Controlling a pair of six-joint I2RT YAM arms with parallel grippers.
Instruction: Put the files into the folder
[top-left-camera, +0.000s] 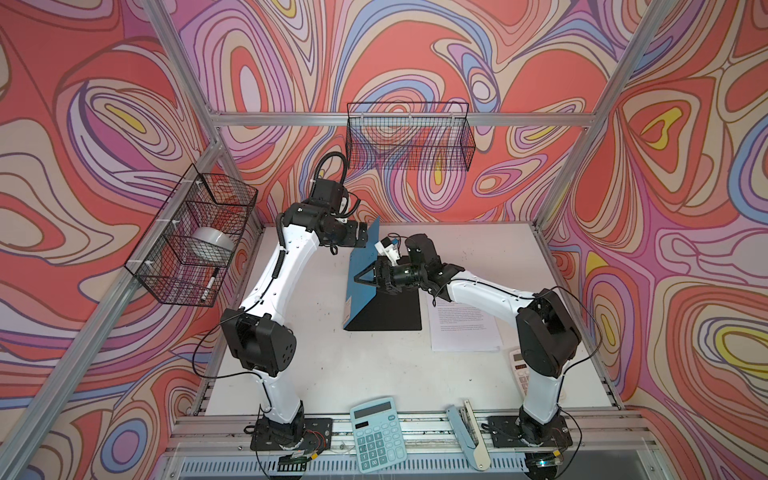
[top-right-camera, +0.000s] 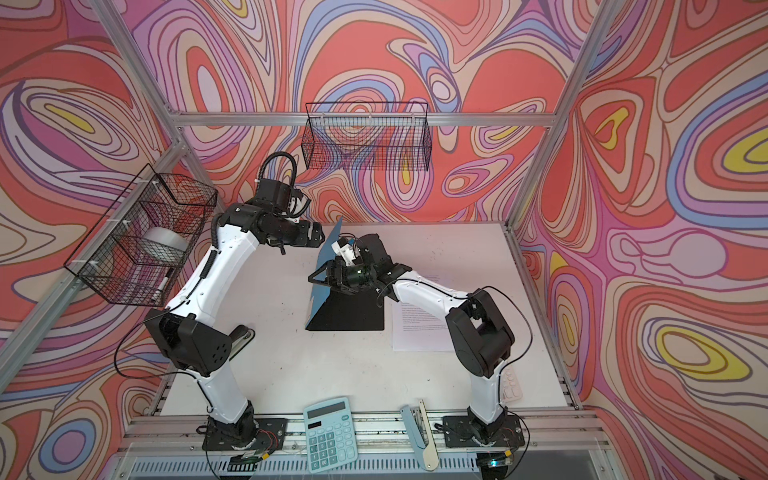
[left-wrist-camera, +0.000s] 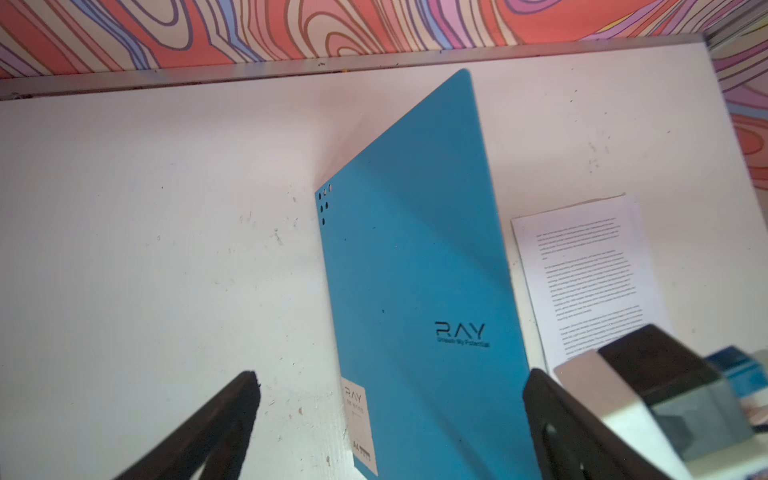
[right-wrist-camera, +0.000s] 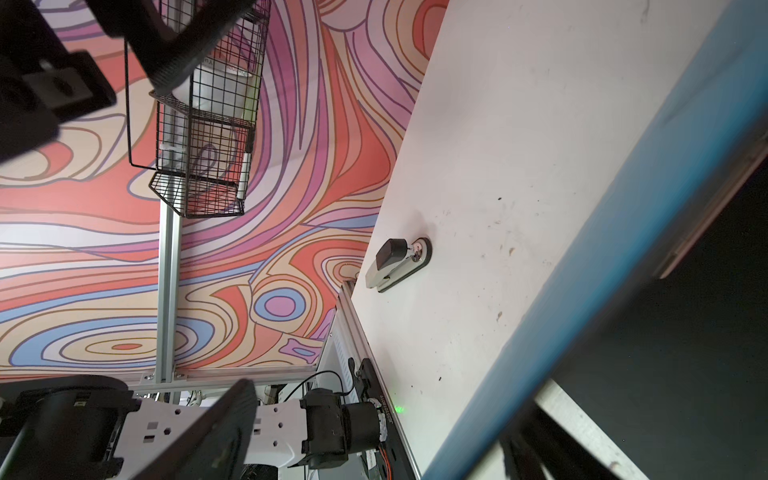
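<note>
You are looking at a folder (left-wrist-camera: 415, 270) that is showing bright blue on its outside, with dark "RAY" lettering and a white sticker; in both top views its inside is showing black. The papers (top-left-camera: 461, 328) are showing white with small black print. The table (top-left-camera: 374, 374) is showing white with dark specks. The walls (top-left-camera: 415, 54) are swirling in coral, pink, lilac, blue, cream and yellow bands. The baskets (top-left-camera: 409, 164) are showing black wire, and the calculator (top-left-camera: 377, 432) is showing pale teal.

Matt blue plastic folder (left-wrist-camera: 415, 270), paper files (left-wrist-camera: 582, 266), scuffed white table (left-wrist-camera: 166, 208)
</note>
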